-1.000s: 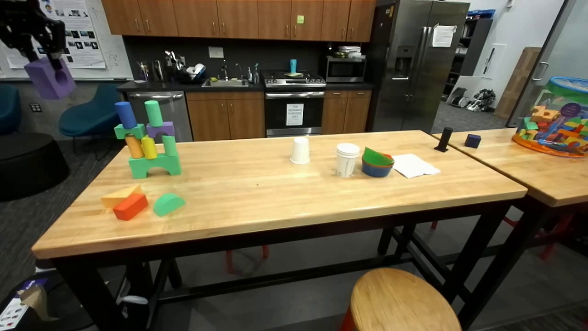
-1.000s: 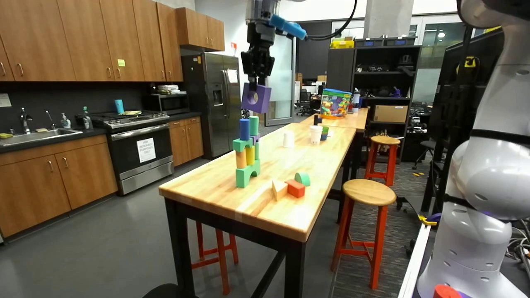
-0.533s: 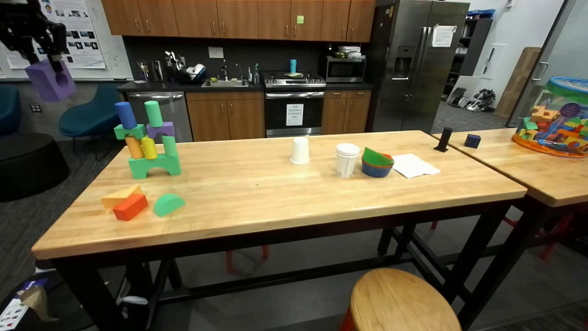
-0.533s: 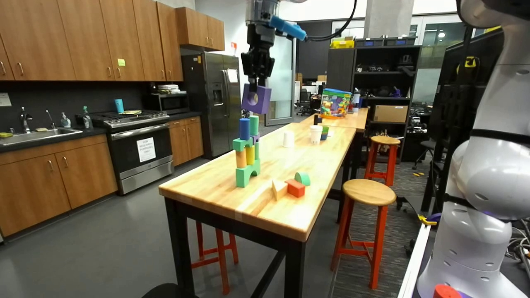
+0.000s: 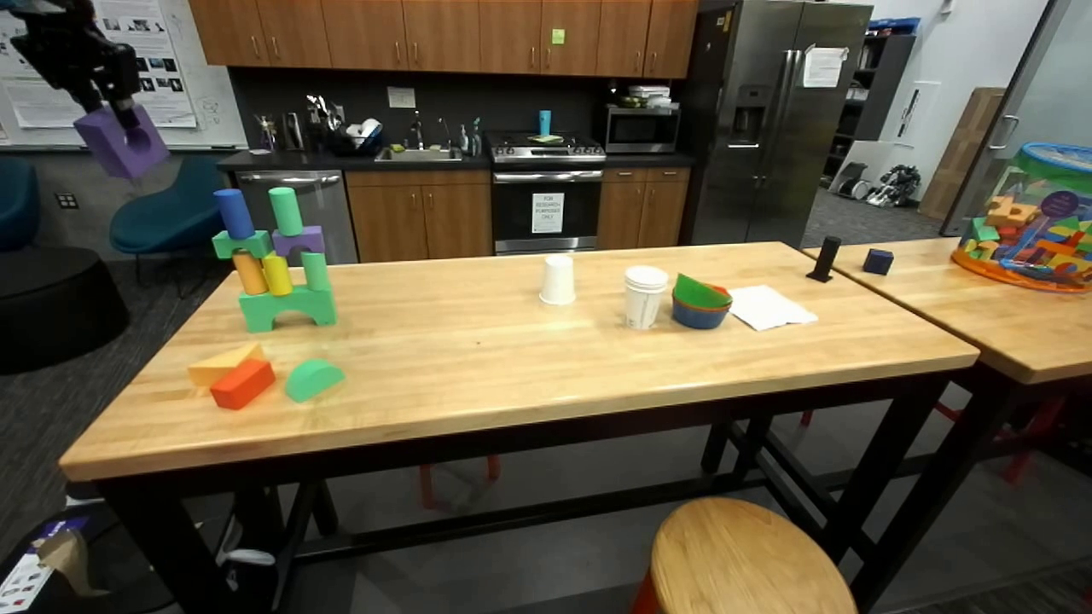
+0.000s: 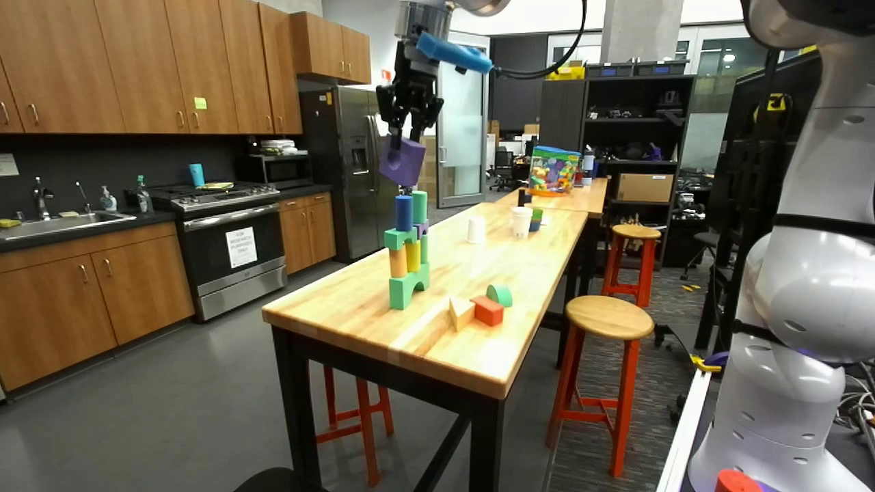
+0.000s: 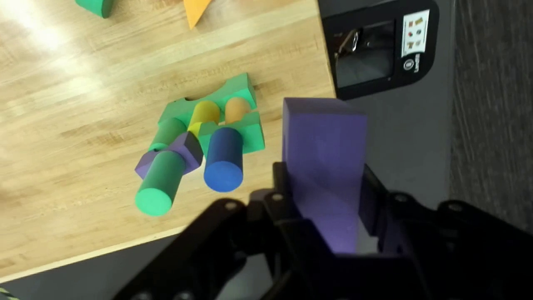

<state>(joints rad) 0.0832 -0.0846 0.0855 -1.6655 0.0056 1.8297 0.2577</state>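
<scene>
My gripper (image 6: 405,139) is shut on a purple block (image 6: 408,164) with a round hole. It holds the block tilted in the air, above and beside a block tower; both also show in the other exterior view, the gripper (image 5: 109,111) over the block (image 5: 119,147). In the wrist view the purple block (image 7: 325,146) sits between both fingers, right of the tower. The tower has a green arch (image 5: 290,305) as base, orange and yellow cylinders (image 5: 277,275), and a purple arch (image 5: 299,240). A blue cylinder (image 5: 234,213) and a green cylinder (image 5: 286,211) stand on top.
A yellow-orange wedge (image 5: 223,365), a red block (image 5: 242,384) and a green half-round (image 5: 313,379) lie before the tower. White cups (image 5: 644,294), bowls (image 5: 699,314) and a napkin (image 5: 772,307) are farther along the table (image 5: 478,375). Stools (image 6: 608,318) stand beside it.
The gripper and purple block have shifted toward the tower side, rightward in one exterior view and leftward in another, and are more tilted. The tower and loose blocks have not moved.
</scene>
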